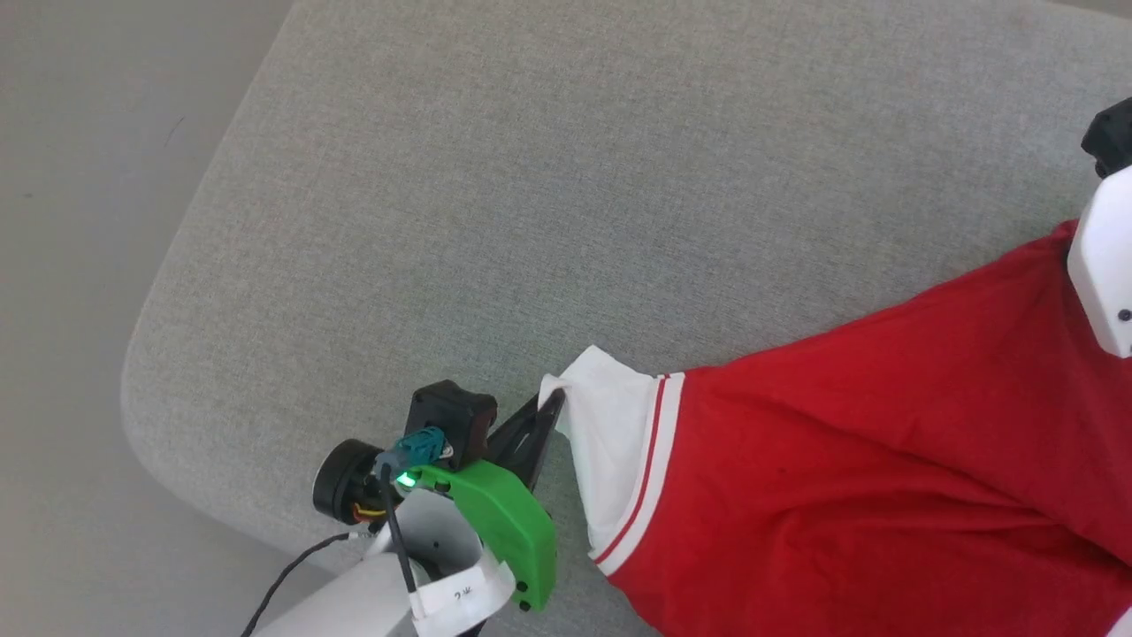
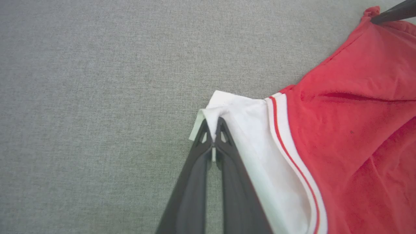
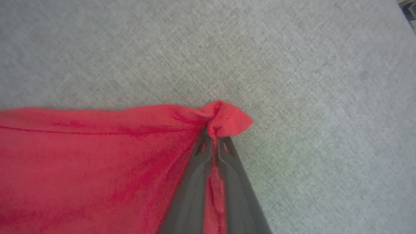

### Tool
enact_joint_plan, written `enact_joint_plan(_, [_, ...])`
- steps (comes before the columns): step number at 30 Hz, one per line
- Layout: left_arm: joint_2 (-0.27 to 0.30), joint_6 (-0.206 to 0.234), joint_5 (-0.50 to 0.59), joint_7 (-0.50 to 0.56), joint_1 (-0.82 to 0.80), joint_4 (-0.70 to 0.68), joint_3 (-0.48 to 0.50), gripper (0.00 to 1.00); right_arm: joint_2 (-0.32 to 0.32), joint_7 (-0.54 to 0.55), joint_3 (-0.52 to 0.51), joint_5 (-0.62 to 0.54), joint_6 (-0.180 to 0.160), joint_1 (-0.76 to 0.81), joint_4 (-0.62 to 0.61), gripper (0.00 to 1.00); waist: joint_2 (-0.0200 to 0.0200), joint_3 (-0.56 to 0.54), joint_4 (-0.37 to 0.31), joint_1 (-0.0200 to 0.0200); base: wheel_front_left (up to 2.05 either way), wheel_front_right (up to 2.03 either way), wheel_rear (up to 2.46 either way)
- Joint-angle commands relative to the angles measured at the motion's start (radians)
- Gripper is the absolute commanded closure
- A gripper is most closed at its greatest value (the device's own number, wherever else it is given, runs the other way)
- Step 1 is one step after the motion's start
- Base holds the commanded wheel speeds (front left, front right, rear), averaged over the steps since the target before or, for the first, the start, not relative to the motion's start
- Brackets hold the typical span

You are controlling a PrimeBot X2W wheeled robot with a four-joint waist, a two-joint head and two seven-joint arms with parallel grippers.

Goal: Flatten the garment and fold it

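Grey woven cushion with rounded corner, pale smooth floor beside

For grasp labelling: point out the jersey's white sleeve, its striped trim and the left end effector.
white sleeve (image 2: 260,152), left wrist view, middle of cloth.
striped trim (image 1: 653,460), head view, its red stripe.
left end effector (image 2: 213,125), left wrist view, between fingertips.

We see our right gripper with its two dark fingers pressed together at the tips, pinching a corner of the red garment. A small folded flap of that corner pokes out past the tips. The cloth spreads away to the view's left over the grey woven surface.
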Motion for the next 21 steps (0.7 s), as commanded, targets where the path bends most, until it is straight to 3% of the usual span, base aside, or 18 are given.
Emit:
enact_joint_plan(1, [0.004,-0.003,0.004,-0.004,-0.018,0.005,0.001,1.00,0.010,-0.006,0.027,0.008,-0.002,0.041,0.039,1.00,0.0000,-0.016,-0.010,0.0000,0.00,0.00,0.00])
enact_joint_plan(10, [0.036,0.000,-0.002,0.004,-0.034,0.007,0.026,1.00,0.037,-0.176,-0.022,0.089,-0.002,0.007,0.023,1.00,0.0000,-0.127,-0.064,0.0000,0.00,0.00,0.00])
enact_joint_plan(21, [0.138,0.013,-0.026,0.013,-0.081,-0.033,0.128,1.00,0.009,-0.361,-0.093,0.245,-0.002,0.065,-0.093,1.00,0.0000,-0.308,-0.181,0.0000,0.00,0.00,0.00])
